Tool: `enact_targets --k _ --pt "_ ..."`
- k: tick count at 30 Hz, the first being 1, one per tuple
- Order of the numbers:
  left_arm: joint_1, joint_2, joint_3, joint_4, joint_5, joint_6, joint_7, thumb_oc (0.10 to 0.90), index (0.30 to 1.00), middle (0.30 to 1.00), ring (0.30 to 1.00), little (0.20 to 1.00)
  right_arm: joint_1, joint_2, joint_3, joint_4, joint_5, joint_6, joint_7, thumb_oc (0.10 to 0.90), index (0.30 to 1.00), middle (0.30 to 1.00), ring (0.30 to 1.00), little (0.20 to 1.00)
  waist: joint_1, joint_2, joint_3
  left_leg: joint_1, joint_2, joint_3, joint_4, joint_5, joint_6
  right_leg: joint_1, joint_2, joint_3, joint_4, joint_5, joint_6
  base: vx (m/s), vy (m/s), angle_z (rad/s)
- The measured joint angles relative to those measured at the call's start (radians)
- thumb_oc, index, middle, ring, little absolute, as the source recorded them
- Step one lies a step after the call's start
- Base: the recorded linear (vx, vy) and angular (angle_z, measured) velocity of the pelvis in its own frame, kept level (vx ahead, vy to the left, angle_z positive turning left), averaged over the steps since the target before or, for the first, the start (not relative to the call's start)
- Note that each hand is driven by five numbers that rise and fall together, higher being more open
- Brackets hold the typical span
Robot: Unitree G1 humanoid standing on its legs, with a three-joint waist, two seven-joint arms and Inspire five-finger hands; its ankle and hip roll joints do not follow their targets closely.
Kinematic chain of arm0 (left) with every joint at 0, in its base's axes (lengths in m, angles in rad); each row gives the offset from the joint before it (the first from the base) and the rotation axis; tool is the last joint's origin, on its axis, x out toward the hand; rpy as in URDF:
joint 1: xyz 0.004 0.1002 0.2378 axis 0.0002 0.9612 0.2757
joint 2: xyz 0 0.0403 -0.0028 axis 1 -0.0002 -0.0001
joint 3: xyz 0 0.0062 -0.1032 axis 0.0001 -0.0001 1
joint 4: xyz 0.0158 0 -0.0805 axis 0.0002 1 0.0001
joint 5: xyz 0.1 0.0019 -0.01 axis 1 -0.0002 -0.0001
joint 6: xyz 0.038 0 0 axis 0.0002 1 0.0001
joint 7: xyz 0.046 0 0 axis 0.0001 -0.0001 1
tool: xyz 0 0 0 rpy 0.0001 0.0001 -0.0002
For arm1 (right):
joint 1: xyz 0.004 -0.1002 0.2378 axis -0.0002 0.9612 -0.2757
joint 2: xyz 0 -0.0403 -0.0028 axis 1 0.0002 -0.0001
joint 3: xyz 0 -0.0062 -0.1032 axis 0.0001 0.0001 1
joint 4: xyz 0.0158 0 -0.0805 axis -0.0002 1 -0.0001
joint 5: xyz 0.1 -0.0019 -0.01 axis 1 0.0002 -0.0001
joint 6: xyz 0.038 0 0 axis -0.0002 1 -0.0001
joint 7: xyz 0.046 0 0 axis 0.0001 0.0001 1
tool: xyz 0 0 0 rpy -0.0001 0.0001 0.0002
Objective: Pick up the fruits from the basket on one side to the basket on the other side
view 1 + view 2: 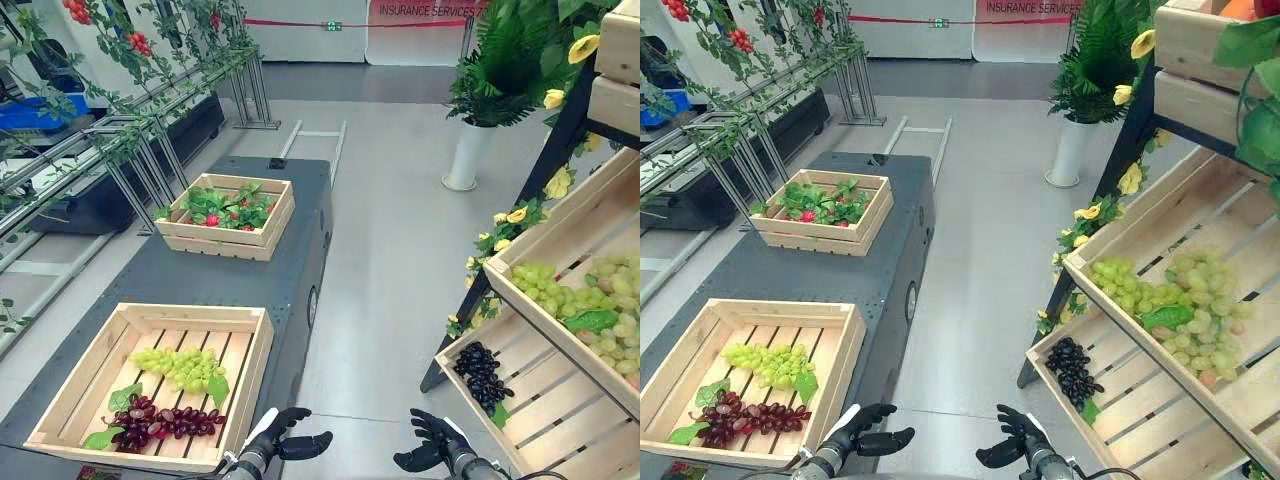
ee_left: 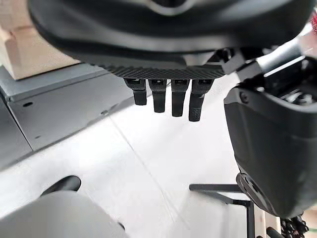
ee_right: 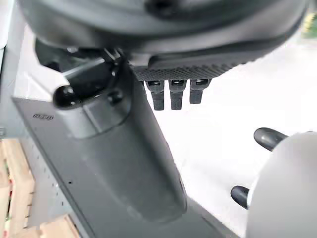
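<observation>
On the dark cart at lower left, a wooden crate (image 1: 255, 370) holds a bunch of green grapes (image 1: 185, 366) and a bunch of dark red grapes (image 1: 160, 420). The slanted wooden shelf on the right has an upper crate (image 1: 545, 322) with green grapes (image 1: 590, 298) and a lower crate (image 1: 545, 415) with black grapes (image 1: 481, 372). My left hand (image 1: 283, 438) hovers a little higher than the cart's top, just beside its near corner. Its fingers (image 2: 168, 99) are straight and hold nothing. My right hand (image 1: 432, 442) is level with it, a little short of the shelf, its fingers (image 3: 171, 94) relaxed and empty.
A second crate (image 1: 225, 242) of leaves and small red fruits sits farther back on the cart. Metal racks with vines (image 1: 130, 150) run along the left. A white planter with a fern (image 1: 465, 150) stands beyond the shelf. Grey floor lies between cart and shelf.
</observation>
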Motion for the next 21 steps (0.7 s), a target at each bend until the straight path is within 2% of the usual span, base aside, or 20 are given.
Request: enact_targets --k 6,14,21 --pt "0.000 0.000 0.002 0.001 -0.005 0.000 -0.011 0.800 0.900 0.900 0.900 0.900 -0.001 0.000 -0.001 0.000 -0.001 0.005 0.000 0.800 0.900 0.900 0.900 0.900 -0.001 0.000 0.000 0.004 0.001 0.019 0.000 -0.001 0.001 0.000 0.001 0.014 0.000 0.001 0.000 -0.01 0.017 -0.15" --pt "0.000 0.004 0.000 0.001 -0.081 0.000 -0.118 0.800 0.900 0.900 0.900 0.900 -0.003 -0.001 0.000 0.000 -0.003 0.005 -0.001 0.800 0.900 0.900 0.900 0.900 0.000 0.001 0.001 -0.003 0.001 0.020 0.000 -0.005 -0.001 -0.006 0.001 0.015 0.000 -0.001 -0.002 -0.01 -0.002 -0.01" --pt "0.001 0.003 0.000 0.001 -0.081 0.000 -0.115 0.800 0.900 0.900 0.900 0.900 -0.008 -0.001 0.001 -0.001 -0.003 0.005 0.000 0.800 0.900 0.900 0.900 0.900 0.000 0.007 0.005 -0.003 0.000 0.020 0.000 -0.002 0.003 -0.008 0.000 0.015 0.000 0.002 0.002 0.00 0.000 0.00"
